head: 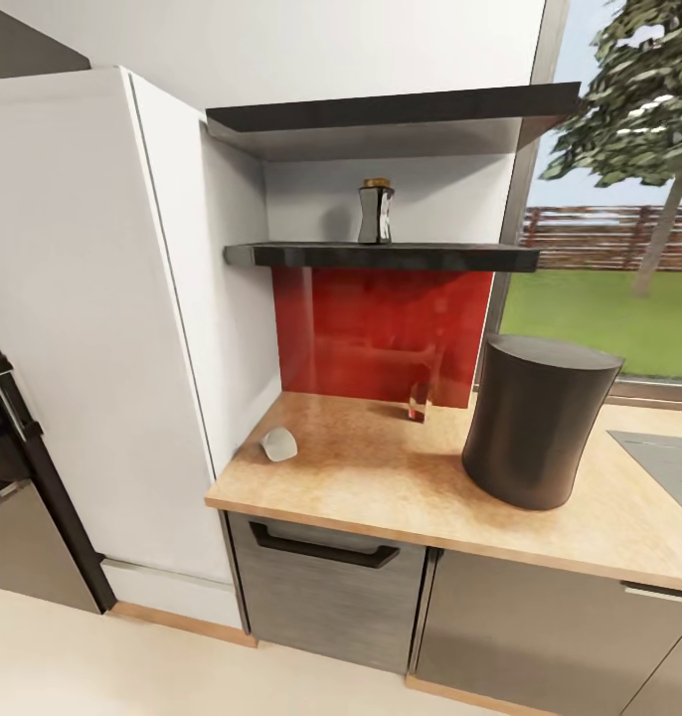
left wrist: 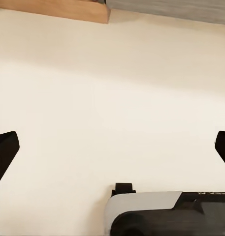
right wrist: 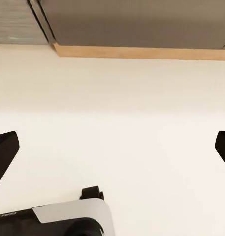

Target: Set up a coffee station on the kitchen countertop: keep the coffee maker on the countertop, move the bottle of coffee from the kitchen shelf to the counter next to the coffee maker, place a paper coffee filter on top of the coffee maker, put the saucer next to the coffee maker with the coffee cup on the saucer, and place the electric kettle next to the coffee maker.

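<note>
The bottle of coffee (head: 376, 211) stands upright on the kitchen shelf (head: 381, 256), high above the tabletop (head: 381, 477). The left hand (left wrist: 112, 147) and the right hand (right wrist: 112, 147) are both wide open and empty, pointing down at the floor (left wrist: 112, 88), so I cannot tell which is nearer.

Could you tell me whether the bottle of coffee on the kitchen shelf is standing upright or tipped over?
Upright. The bottle of coffee stands on its base on the kitchen shelf, gold-brown lid at the top.

Bright, even daylight from the window (head: 619, 189). Soft shadows beneath the kitchen shelf (head: 381, 256) and around the coffee maker (head: 535, 418). Glossy reflections across the red backsplash (head: 381, 333). Slightly soft render, wide-angle stretching toward edges.
</note>
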Available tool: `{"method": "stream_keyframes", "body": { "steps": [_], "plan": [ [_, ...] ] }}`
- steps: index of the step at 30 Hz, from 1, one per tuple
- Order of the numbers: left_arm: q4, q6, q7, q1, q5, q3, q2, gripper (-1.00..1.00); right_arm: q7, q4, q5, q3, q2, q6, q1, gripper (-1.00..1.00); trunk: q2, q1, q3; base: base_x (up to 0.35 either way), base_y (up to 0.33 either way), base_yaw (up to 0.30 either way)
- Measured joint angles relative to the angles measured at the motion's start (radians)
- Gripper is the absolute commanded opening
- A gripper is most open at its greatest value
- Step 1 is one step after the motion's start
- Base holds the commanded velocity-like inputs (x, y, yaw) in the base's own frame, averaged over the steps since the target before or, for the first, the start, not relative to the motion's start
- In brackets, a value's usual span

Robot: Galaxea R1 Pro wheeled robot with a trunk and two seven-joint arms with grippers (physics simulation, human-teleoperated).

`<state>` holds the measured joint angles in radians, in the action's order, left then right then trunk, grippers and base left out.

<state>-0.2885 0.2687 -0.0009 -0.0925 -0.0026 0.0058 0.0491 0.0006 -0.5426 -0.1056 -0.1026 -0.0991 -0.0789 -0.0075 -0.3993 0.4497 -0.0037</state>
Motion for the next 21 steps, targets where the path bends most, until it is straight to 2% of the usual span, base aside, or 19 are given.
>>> {"method": "stream_keyframes", "body": {
  "steps": [3,5,7,8,9,12,13,14,15,17,19,21],
  "plan": [
    [0.043,-0.001,0.000,0.000,-0.001,0.000,0.007,1.00,0.003,-0.065,-0.001,0.008,0.013,0.001,0.000,1.00,0.000,0.000,0.000,0.000,0.000,0.000],
    [0.070,-0.002,0.000,-0.001,-0.001,0.000,0.010,1.00,0.004,-0.124,-0.001,0.031,0.032,0.001,0.000,1.00,0.000,0.000,0.000,0.000,0.000,0.000],
    [0.109,-0.002,0.000,-0.001,-0.001,0.000,0.016,1.00,0.005,-0.197,-0.001,0.090,0.058,0.001,0.000,1.00,0.000,0.000,0.000,0.000,0.000,0.000],
    [0.124,-0.002,0.000,-0.001,-0.001,0.000,0.023,1.00,0.005,-0.234,-0.001,0.128,0.068,0.002,0.000,1.00,0.000,0.000,0.000,0.000,0.000,0.000],
    [0.130,-0.003,0.000,-0.001,-0.001,0.000,0.027,1.00,0.005,-0.255,0.000,0.149,0.072,0.002,0.000,1.00,0.000,0.000,0.000,0.000,0.000,0.000],
    [0.150,-0.004,0.002,-0.001,0.002,0.000,0.044,1.00,0.005,-0.400,0.000,0.306,0.093,0.002,0.000,1.00,0.000,0.000,0.000,0.000,0.000,0.000],
    [0.152,-0.004,0.002,-0.001,0.002,0.000,0.046,1.00,0.004,-0.427,0.000,0.335,0.097,0.002,0.000,1.00,0.000,0.000,0.000,0.000,0.000,0.000],
    [0.156,-0.005,0.002,-0.001,0.003,0.000,0.051,1.00,0.003,-0.477,0.001,0.386,0.106,0.003,0.000,1.00,0.000,0.000,0.000,0.000,0.000,0.000],
    [0.158,-0.005,0.002,-0.001,0.003,0.000,0.053,1.00,0.002,-0.505,0.001,0.410,0.112,0.004,0.000,1.00,0.000,0.000,0.000,0.000,0.000,0.000],
    [0.166,-0.005,0.003,-0.001,0.004,0.000,0.062,1.00,0.000,-0.613,0.003,0.470,0.141,0.016,-0.001,1.00,0.000,0.000,0.000,0.000,0.000,0.000],
    [0.170,-0.006,0.003,-0.001,0.004,0.000,0.066,1.00,-0.001,-0.696,0.011,0.491,0.170,0.045,-0.001,1.00,0.000,0.000,0.000,0.000,0.000,0.000],
    [0.172,-0.006,0.003,-0.001,0.004,0.000,0.069,1.00,-0.002,-0.790,0.042,0.504,0.209,0.115,-0.012,1.00,0.000,0.000,0.000,0.000,0.000,0.000]
  ]
}}
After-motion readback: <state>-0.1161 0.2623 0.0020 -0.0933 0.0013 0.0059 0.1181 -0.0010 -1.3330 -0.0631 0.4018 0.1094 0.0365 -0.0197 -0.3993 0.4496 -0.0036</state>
